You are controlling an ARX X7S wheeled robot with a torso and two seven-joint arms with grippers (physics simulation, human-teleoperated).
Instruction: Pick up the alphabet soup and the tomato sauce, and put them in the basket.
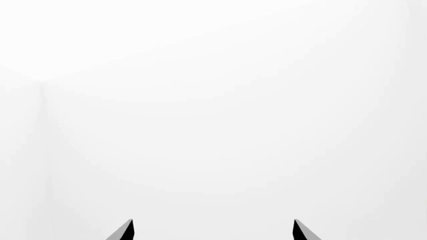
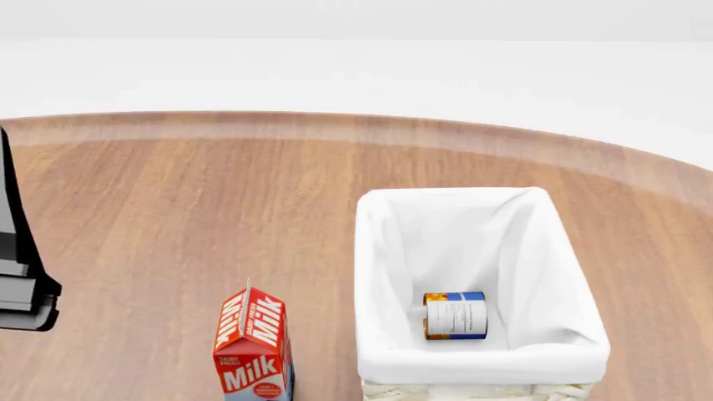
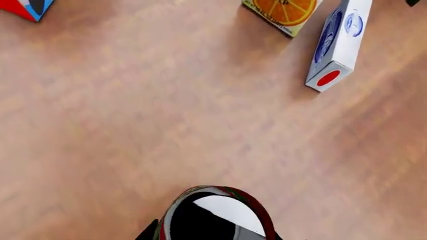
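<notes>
The left arm [image 2: 22,276] appears only as a dark block at the left edge of the head view, raised beside the wooden table [image 2: 167,209]. In the left wrist view, the left gripper [image 1: 213,231] shows two dark fingertips [image 1: 123,231] set wide apart, with nothing between them and a blank white surface ahead. A red milk carton [image 2: 254,347] stands upright near the front edge of the table, just left of the basket [image 2: 485,361]. The basket sits on the table right of centre, its white cloth lining folded over the rim. The blue soup can [image 2: 456,315] lies on its side on the basket floor, toward the near wall. In the right wrist view, the right gripper [image 3: 210,235] sits at the frame edge with its fingers flanking the red-and-green sauce can [image 3: 213,215]; the can fills the gap between them, lid facing the camera. Whether the fingers press on the can cannot be told. Beyond it on the wood lie an orange juice carton [image 3: 283,12] and a white-and-blue box [image 3: 339,42].
</notes>
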